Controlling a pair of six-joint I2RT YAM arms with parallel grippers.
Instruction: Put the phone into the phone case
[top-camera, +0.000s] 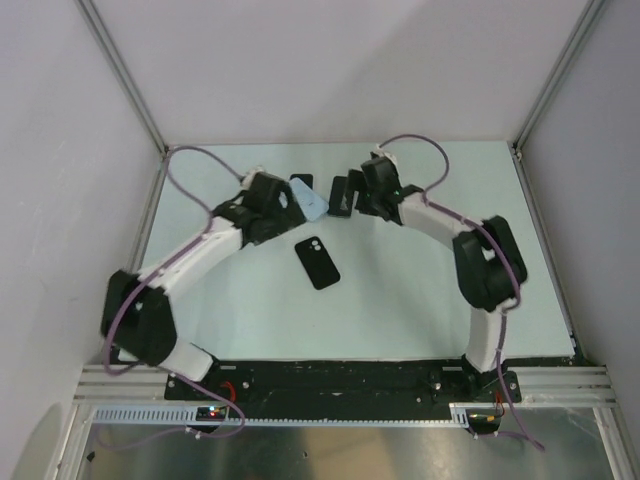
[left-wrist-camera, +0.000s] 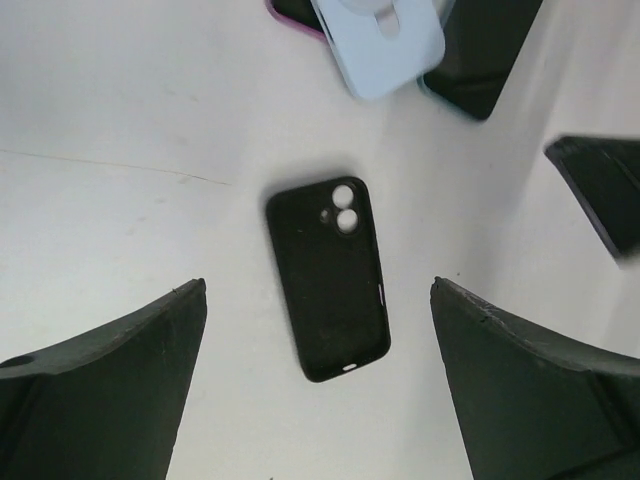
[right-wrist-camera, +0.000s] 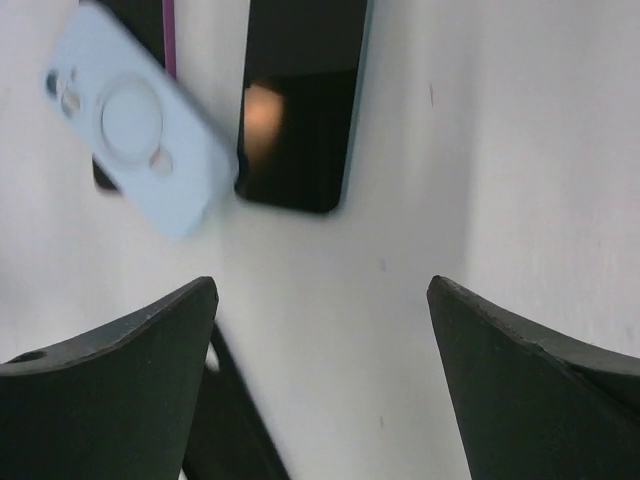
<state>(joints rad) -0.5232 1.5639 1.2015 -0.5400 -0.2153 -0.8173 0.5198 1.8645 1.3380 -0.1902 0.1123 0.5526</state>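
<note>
Pale tabletop (top-camera: 400, 290) between white walls. Left gripper (left-wrist-camera: 318, 288) spread wide above the black phone case (left-wrist-camera: 328, 285), flat on its own mid-table; right gripper (right-wrist-camera: 322, 288) equally spread just short of the dark-screened phone (right-wrist-camera: 300, 100). Against that phone's edge, a light-blue case (right-wrist-camera: 135, 125).

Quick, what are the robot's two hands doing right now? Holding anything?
Left gripper: open, holding nothing.
Right gripper: open, holding nothing.

Black case (left-wrist-camera: 328, 280) flat, phone (right-wrist-camera: 300, 100) nearby
</note>
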